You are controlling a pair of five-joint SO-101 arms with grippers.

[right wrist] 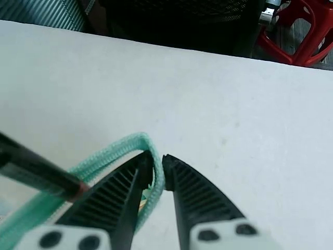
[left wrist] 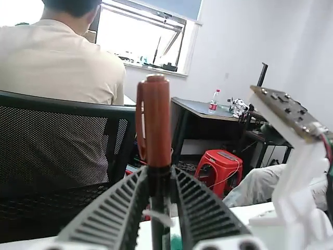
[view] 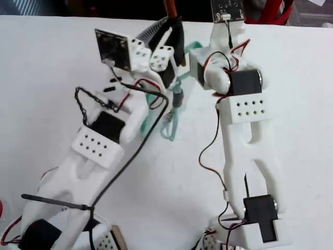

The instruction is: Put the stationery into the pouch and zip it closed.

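The pen (left wrist: 154,120), with a red-brown cap and a darker barrel below it, is held upright in the left end effector (left wrist: 157,174). The ribbed fingers (left wrist: 122,200) are closed against the barrel from both sides, just under the cap, and the cap is seen standing above the fingertips at the centre of the left wrist frame.

The right end effector (right wrist: 157,159) is almost fully closed, with only a narrow slit left between the jaws. A fold of the green woven edge of the pouch (right wrist: 112,153) is pinched in that slit. The rest of the green edge is seen trailing toward the lower left of the right wrist frame, where it is crossed by a dark shaft (right wrist: 36,169) with a reddish end. It cannot be told whether the pouch is zipped or unzipped.

In the high view, the left arm (view: 99,146) is stretched from the lower left toward the upper centre, and the right arm (view: 250,135) rises along the right side. Both wrists are brought close together at the upper centre of the white desk (view: 52,62), where teal strands of the pouch are seen between and below them.
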